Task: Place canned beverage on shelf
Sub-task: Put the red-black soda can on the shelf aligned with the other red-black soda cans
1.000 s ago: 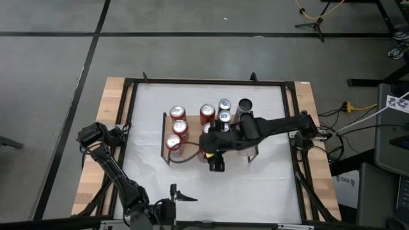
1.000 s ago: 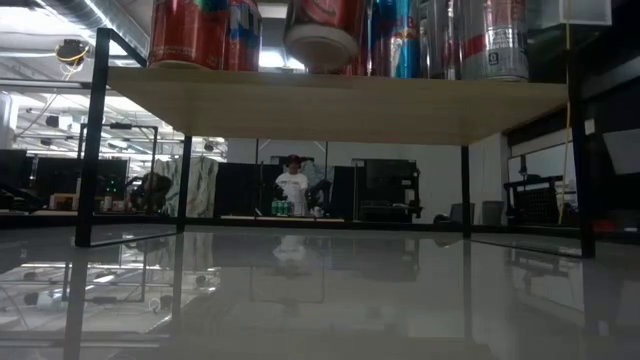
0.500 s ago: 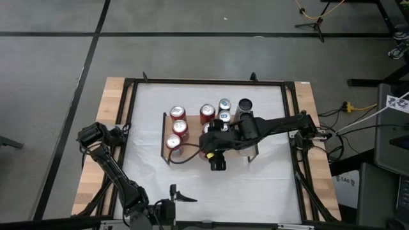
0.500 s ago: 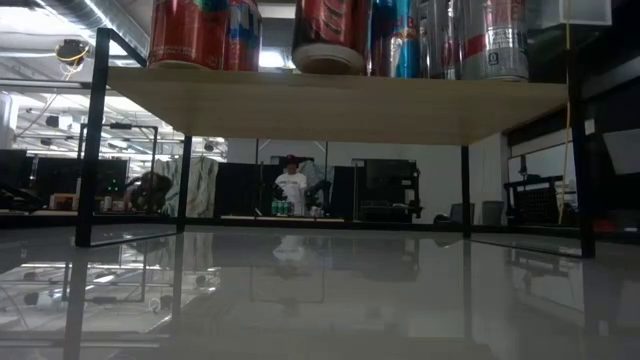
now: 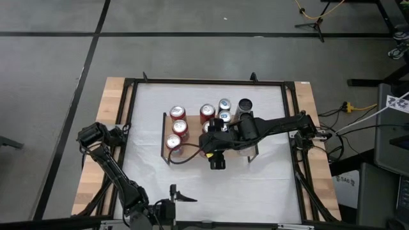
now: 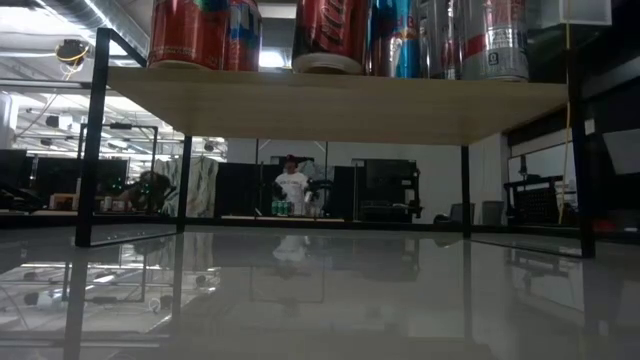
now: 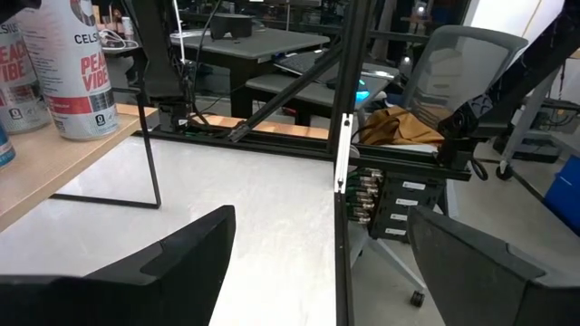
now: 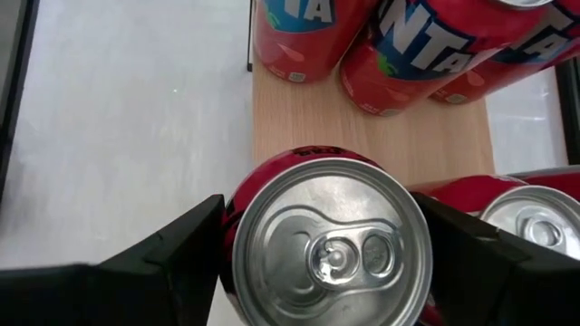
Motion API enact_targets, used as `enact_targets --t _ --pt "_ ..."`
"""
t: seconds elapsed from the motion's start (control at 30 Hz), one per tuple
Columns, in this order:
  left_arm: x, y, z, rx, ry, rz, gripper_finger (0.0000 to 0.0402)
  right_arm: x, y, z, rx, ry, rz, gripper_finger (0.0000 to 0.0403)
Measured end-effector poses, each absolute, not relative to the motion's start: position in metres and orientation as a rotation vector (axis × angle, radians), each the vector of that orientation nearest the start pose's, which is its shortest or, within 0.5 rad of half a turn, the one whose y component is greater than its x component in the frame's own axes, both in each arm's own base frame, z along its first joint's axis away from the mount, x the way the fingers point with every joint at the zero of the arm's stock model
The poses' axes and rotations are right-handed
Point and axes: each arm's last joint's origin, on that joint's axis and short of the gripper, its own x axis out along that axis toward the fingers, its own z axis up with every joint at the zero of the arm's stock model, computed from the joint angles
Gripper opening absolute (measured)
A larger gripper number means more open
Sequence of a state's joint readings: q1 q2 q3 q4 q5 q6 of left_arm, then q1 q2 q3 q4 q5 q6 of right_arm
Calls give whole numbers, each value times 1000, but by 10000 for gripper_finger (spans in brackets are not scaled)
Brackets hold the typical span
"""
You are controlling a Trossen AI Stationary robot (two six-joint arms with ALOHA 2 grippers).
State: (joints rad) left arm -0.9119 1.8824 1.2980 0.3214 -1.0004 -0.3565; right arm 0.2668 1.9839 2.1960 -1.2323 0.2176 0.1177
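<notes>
A white table [image 5: 153, 185] is being seen from above, with the shelf [image 5: 192, 148] at its middle. A red can [image 8: 331, 240] is being held by the right gripper [image 8: 331, 263], fingers clamped on both sides of it, over the shelf's near edge and beside other red cans [image 5: 176, 128]. In the low view its base [image 6: 328, 62] is resting on the shelf board. The left gripper [image 7: 317, 263] is being kept spread open and empty, well apart from the shelf at the table's near edge.

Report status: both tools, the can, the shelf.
Right tool closed around red can, can base down on shelf. Left tool open, parked off shelf. Other cans crowd nearby.
</notes>
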Motion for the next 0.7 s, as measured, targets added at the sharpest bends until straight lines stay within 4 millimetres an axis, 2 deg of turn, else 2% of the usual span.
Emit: enact_targets --t 0.7 --pt "276 -316 248 -141 133 113 320 390 100 374 -183 991 10 299"
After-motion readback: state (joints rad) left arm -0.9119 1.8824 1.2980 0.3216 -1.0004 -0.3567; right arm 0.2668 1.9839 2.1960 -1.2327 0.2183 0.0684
